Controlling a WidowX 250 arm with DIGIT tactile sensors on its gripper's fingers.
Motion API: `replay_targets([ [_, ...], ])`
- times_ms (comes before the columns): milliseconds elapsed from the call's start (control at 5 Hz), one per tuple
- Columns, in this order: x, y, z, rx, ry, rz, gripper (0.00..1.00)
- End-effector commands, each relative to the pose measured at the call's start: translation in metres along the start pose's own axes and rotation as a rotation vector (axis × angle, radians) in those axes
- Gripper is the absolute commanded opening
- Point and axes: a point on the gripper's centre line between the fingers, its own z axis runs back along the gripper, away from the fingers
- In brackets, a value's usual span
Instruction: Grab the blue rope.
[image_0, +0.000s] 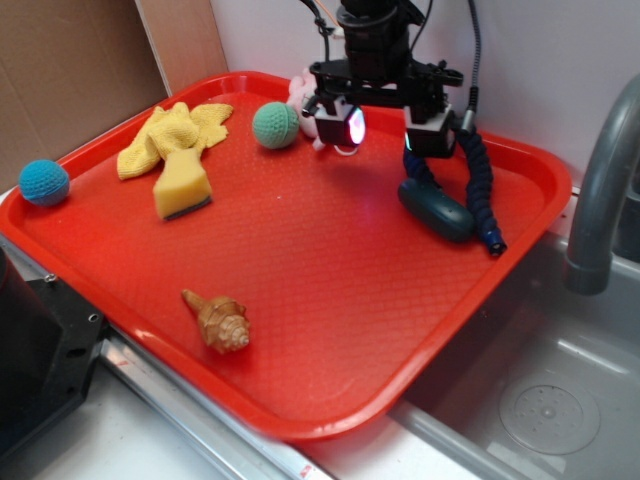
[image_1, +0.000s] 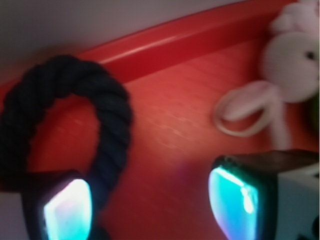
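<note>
Trouble is most likely from misalignment: the gripper (image_0: 388, 128) is held wide apart with nothing between its pads, and the blue rope (image_0: 478, 185) is seen arched just beside one finger (image_1: 65, 210), not centred, so a closing could pinch air or only nudge it. A dark teal capsule (image_0: 436, 209) touching the rope could be grabbed instead. The rope is draped at the far right of the red tray (image_0: 300, 420), its long axis running far to near, bright tip pointing near.

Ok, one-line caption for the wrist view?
Open gripper over the red tray, blue rope looped beside one finger, pink plush bunny nearby.
</note>
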Motion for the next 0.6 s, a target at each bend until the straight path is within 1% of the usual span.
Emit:
replay_targets([
  [0,0.019,-0.028,0.004,-0.098,-0.047,-0.064,1.0],
  [200,0.017,-0.03,-0.007,-0.051,-0.017,-0.105,1.0],
  [400,0.01,-0.024,-0.015,-0.024,0.027,-0.124,1.0],
])
